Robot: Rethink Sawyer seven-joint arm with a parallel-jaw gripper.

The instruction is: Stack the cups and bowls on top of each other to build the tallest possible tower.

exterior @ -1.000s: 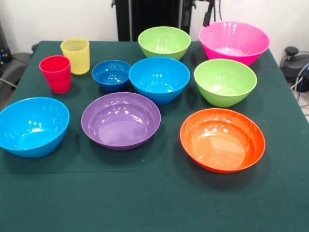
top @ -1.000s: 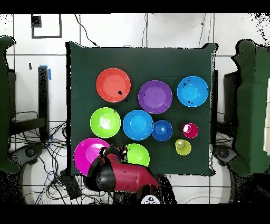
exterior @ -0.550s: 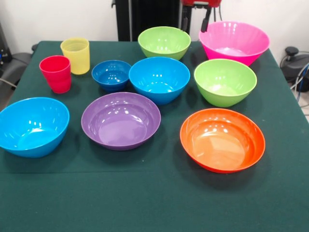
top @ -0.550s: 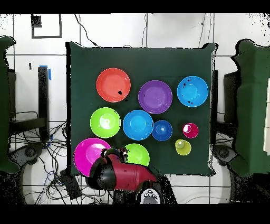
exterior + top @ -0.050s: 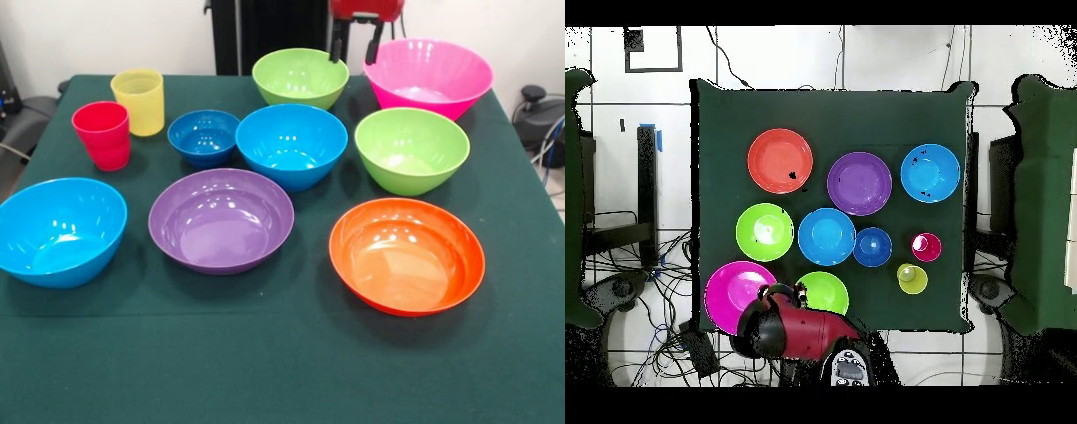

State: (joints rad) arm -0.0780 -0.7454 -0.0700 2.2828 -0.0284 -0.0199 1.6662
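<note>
The fingers (image 5: pixel 356 46) hang spread, nothing between them, in the gap between the far lime green bowl (image 5: pixel 300 77) and the big pink bowl (image 5: pixel 428 76). A second ago only the tips peeked into the front view; half a second ago the red gripper body showed at the top edge; now it is a little lower, so the arm is coming down toward that gap. In the overhead view the arm (image 5: pixel 800 332) has crept slightly off the pink bowl's rim side.

Taking the pink bowl as the landmark: the second lime green bowl (image 5: pixel 411 148) sits just in front of it, the orange bowl (image 5: pixel 407 254) further forward. The middle light blue bowl (image 5: pixel 291 144), the small dark blue bowl (image 5: pixel 204 136), the purple bowl (image 5: pixel 221 219), the red cup and the yellow cup spread away across the green surface (image 5: pixel 282 371), with the other light blue bowl farthest off.

Nothing is stacked; every piece stands alone. The descent looks like the opening reach, likely for the pink bowl's rim or the lime one beside it.
</note>
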